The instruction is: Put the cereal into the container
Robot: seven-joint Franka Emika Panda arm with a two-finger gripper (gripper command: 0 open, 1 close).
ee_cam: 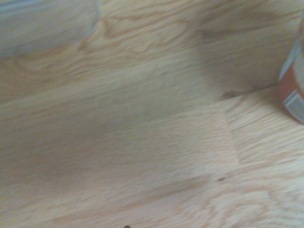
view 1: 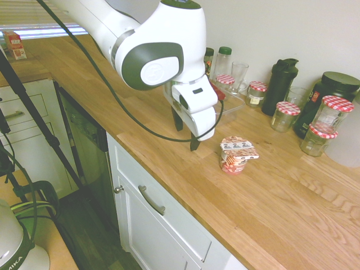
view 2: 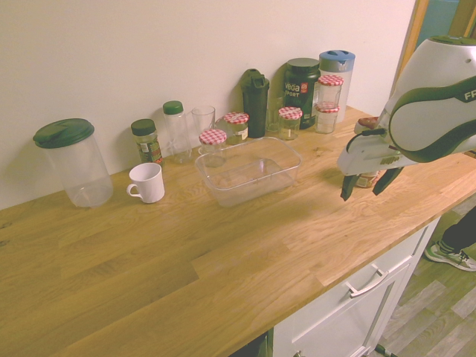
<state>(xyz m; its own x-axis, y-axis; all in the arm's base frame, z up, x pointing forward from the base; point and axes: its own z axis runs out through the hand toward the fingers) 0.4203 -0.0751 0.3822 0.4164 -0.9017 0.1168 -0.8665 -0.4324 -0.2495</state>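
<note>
My gripper (view 1: 187, 134) hangs wide open and empty near the middle of the frame, the cereal (view 1: 237, 155) stands just right of it on the counter (view 1: 292, 197), and I might knock that light cup over if I bump it sideways.

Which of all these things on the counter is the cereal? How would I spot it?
Start at the wooden countertop and find the robot's open gripper near its front edge. Beside it stands the cereal, alone. It is a small red, white and orange printed cup with a whitish lid, unlike the glass jars by the wall.
</note>
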